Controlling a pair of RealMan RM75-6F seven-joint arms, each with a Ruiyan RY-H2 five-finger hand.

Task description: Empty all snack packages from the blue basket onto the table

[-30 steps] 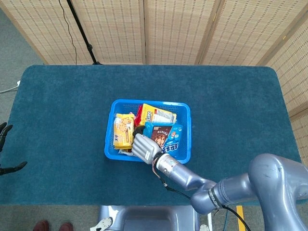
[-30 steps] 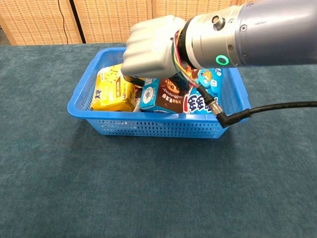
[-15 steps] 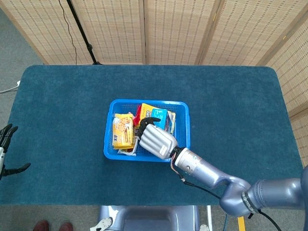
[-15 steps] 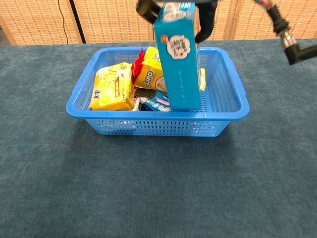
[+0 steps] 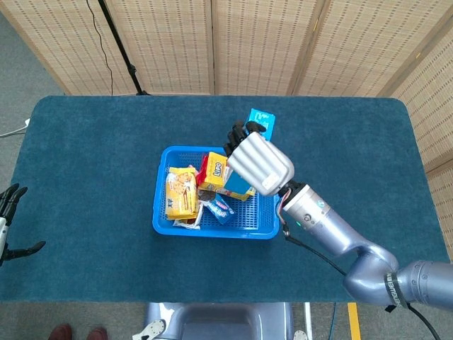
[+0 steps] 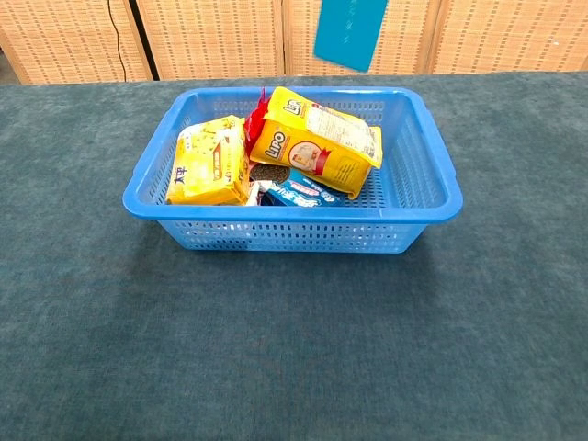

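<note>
Right hand: the right hand [image 5: 258, 161] hangs over the upper right part of the blue basket [image 5: 163, 225], near the middle of the head view, its fingers wrapped around a blue box [image 5: 260, 122].
Blue box: it is lifted clear of the basket; in the chest view only its lower end [image 6: 348, 33] shows at the top edge, above the basket's far rim.
Left hand: the left hand [image 5: 8, 225] sits at the far left edge of the head view, off the desk [image 5: 85, 170], fingers spread, holding nothing.
Basket: it stands near the centre of the teal desk.
Inside: a yellow pack [image 6: 209, 165] lies at the left, a yellow Lipo bag [image 6: 317, 140] leans across the middle, and a small blue packet [image 6: 303, 191] lies under the bag.
</note>
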